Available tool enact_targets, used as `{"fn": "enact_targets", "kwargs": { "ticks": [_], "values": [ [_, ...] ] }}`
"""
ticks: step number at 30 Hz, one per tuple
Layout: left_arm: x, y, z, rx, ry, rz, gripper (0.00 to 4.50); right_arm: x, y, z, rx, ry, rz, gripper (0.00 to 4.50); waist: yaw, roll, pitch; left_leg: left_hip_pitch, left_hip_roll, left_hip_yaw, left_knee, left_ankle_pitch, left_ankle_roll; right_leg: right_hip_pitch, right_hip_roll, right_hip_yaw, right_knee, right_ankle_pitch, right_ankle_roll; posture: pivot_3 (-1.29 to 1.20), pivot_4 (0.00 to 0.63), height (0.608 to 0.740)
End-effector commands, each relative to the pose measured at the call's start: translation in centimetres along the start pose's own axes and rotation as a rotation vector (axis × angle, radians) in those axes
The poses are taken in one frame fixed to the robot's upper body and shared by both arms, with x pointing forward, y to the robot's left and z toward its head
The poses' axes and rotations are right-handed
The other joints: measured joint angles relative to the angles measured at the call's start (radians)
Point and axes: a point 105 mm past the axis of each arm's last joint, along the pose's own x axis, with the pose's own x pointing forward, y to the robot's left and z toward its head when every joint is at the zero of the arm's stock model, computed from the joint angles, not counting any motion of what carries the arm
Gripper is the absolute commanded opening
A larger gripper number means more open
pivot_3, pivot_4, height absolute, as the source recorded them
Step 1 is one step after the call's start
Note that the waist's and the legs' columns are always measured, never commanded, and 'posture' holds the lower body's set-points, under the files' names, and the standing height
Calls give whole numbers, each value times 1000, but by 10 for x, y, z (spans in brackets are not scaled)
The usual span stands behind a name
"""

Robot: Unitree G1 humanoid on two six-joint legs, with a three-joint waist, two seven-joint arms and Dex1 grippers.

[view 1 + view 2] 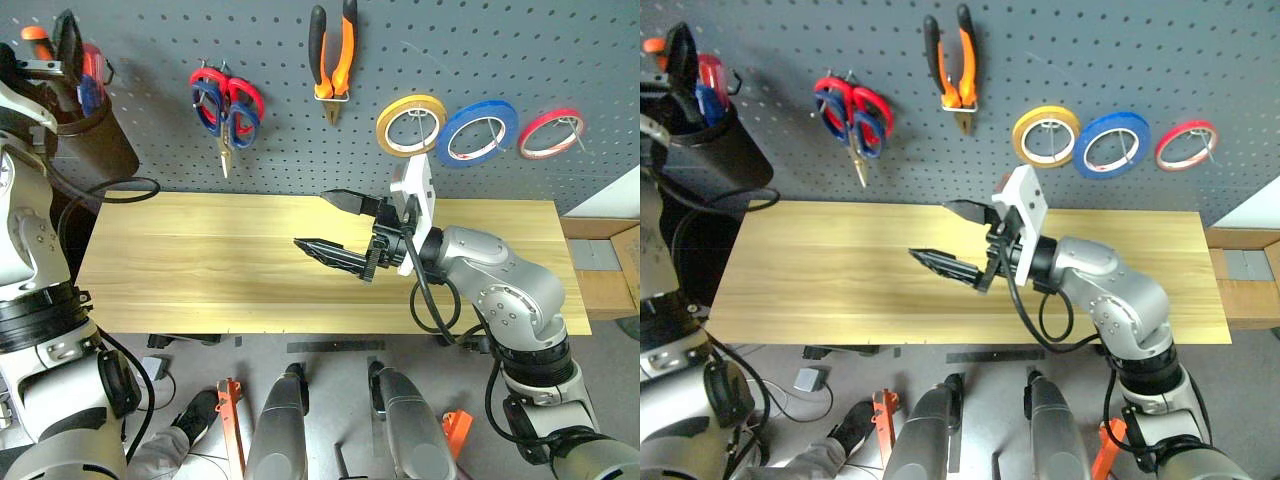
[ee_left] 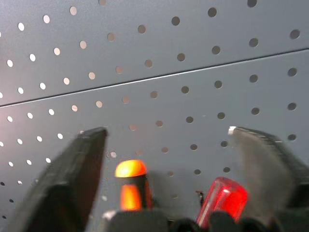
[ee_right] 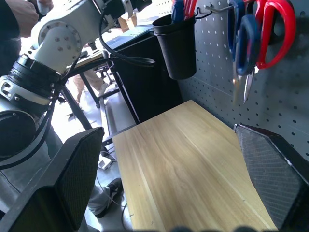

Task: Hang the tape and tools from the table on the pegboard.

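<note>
The blue tape (image 1: 477,132), the orange-and-black pliers (image 1: 333,60) and the dark-blue-handled scissors (image 1: 212,104) hang on hooks of the dark grey pegboard (image 1: 150,60). The screwdriver's orange-and-black handle (image 2: 130,186) stands in a black cup (image 1: 95,135) hung at the pegboard's far left. My left gripper (image 2: 166,130) is open just above that handle, its fingers apart on either side and not touching it. My right gripper (image 1: 335,228) hovers open over the middle of the wooden table (image 1: 200,250), pointing left, with nothing in it.
A yellow roll (image 1: 410,125) and a red roll (image 1: 550,133) flank the blue tape. Red-handled scissors (image 1: 245,95) share the hook with the blue pair. A red handle (image 2: 222,195) stands in the cup too. A cardboard box (image 1: 612,270) sits right of the table.
</note>
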Motion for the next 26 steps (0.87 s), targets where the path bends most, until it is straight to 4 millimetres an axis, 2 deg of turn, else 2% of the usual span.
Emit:
{"fn": "enact_targets", "kwargs": {
  "ticks": [1,4,7,9,13,14,16,18,20,23,26],
  "values": [
    [-26,-61,6,-158,83,-371,4450,-7,3,6,-24,-20,37,4500,0,0,0,0,0,0,0,0,0,0,0,0,0,0,0,65,366,740],
    [-71,-121,-5,-299,205,-694,4450,-18,-6,-3,-9,-5,7,4500,0,-1,0,0,2,0,0,0,0,1,-2,1,0,0,0,65,335,740],
    [-99,-140,-25,-342,292,-753,4450,-32,-26,-13,-17,19,-101,4500,1,-3,-4,0,2,-1,0,2,-4,1,-2,0,0,0,0,57,297,740],
    [-108,-136,-53,-217,363,-688,4450,-51,-42,-21,-31,56,-187,4500,2,-4,-17,0,1,0,0,3,-5,1,-2,0,0,0,0,46,274,740],
    [-133,-149,-87,-339,450,-670,4450,-98,-81,-37,-56,136,-398,4500,2,-5,-51,1,-1,0,-1,3,-4,1,-1,0,-1,1,-1,4,229,740],
    [-136,-150,-100,-342,475,-629,4450,-112,-89,-44,-44,154,-444,4500,2,-5,-61,2,-1,0,-1,2,-3,2,-1,0,-1,1,-1,4,229,740],
    [-138,-147,-126,-348,512,-515,4450,-130,-99,-63,2,169,-524,4500,5,-6,-84,4,-1,0,-1,2,-3,6,-1,0,-3,1,-1,-20,178,740],
    [-146,-149,-160,-326,562,-421,4450,-141,-100,-93,48,195,-586,4500,4,-6,-117,7,-1,0,-1,2,-3,9,0,0,-4,1,-2,-28,133,740],
    [-156,-155,-183,-304,595,-394,4450,-150,-106,-114,66,200,-677,4500,1,-5,-145,19,-1,2,-4,1,-2,20,0,0,-7,1,-2,-31,108,740],
    [-169,-159,-202,-283,624,-393,4450,-163,-117,-135,71,197,-817,4500,-12,-4,-173,26,0,5,-4,1,-2,29,2,4,-12,2,0,-33,79,740],
    [-176,-155,-211,-285,633,-376,4450,-168,-122,-147,76,200,-864,4500,-17,-3,-197,33,3,7,-4,2,0,37,7,6,-21,8,3,-24,41,740]
  ]
}}
